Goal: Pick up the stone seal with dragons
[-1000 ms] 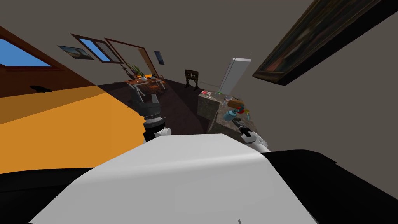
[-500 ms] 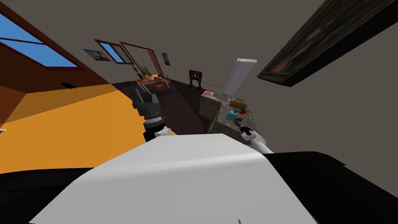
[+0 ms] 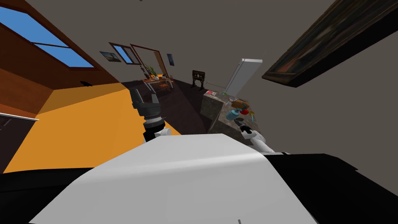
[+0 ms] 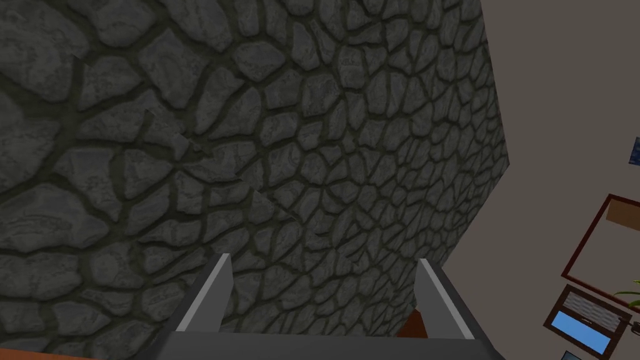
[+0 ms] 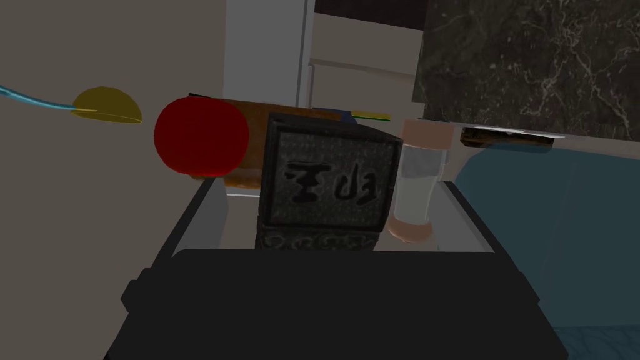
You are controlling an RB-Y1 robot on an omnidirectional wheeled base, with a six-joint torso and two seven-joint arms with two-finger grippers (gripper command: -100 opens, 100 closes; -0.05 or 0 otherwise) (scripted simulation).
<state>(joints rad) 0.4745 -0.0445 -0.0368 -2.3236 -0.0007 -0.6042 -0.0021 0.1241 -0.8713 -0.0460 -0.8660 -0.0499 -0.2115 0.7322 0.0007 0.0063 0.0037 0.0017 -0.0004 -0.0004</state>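
Observation:
A dark square stone seal (image 5: 331, 181) with carved characters on its face stands between the fingers of my right gripper (image 5: 331, 190). The fingers are open, with a gap on each side of the seal. In the head view the right gripper (image 3: 238, 123) hovers over the near end of a dark marble counter (image 3: 217, 114), close to a cluster of small objects. My left gripper (image 3: 143, 99) is raised on the other side, open with nothing in it (image 4: 322, 275), facing a grey cobbled stone wall (image 4: 250, 137).
Around the seal are a red ball (image 5: 201, 135), a brown cylinder (image 5: 245, 175), a clear bottle with pinkish ends (image 5: 417, 181), a yellow bowl shape (image 5: 106, 105) and a large blue object (image 5: 562, 231). A white fridge (image 3: 243, 76) stands beyond the counter.
The whole head view has swung: window and far table slid right, so I have turned. My right gripper has kept its place at the counter's near end.

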